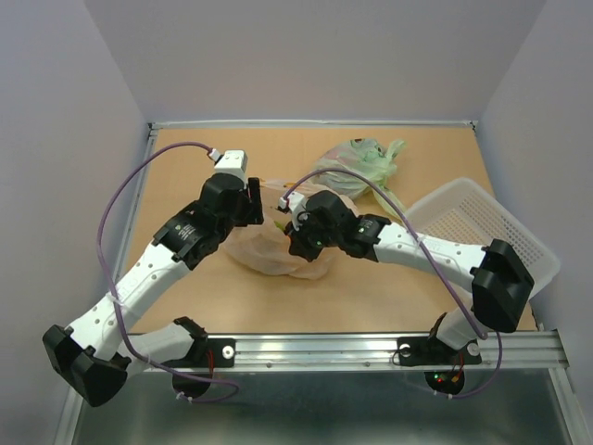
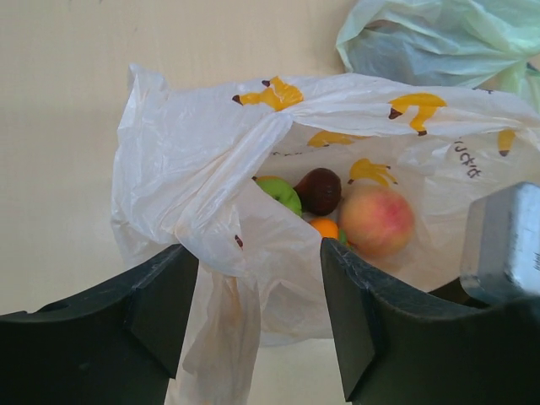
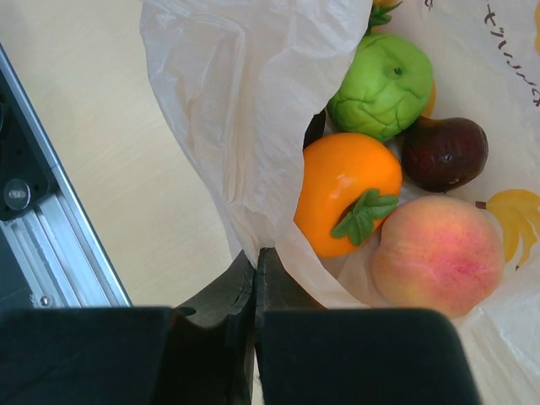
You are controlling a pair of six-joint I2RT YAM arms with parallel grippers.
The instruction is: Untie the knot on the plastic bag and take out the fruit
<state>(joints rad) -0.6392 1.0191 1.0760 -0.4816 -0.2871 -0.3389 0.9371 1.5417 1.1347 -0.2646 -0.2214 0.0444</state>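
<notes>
A light wooden desk (image 1: 185,167) sits inside pale lavender walls (image 1: 306,56). Left of centre, the left tool (image 2: 257,261) is positioned at the left side of the plastic bag (image 1: 269,255). Its fingers are spread wide, and a hanging fold of the bag film lies loose between them, ungripped. The plastic bag rests at mid-desk between the two tools, with its mouth standing open. Inside it lie a green fruit (image 3: 384,84), an orange fruit (image 3: 342,181) with a green calyx, a dark maroon fruit (image 3: 443,152) and a peach (image 3: 439,253), all touching one another. The right tool (image 3: 256,287) has its fingers pressed together on the edge of the bag mouth. Behind and to the right lies a pale green bag (image 1: 357,162). A white perforated basket (image 1: 473,218) occupies the far right.
</notes>
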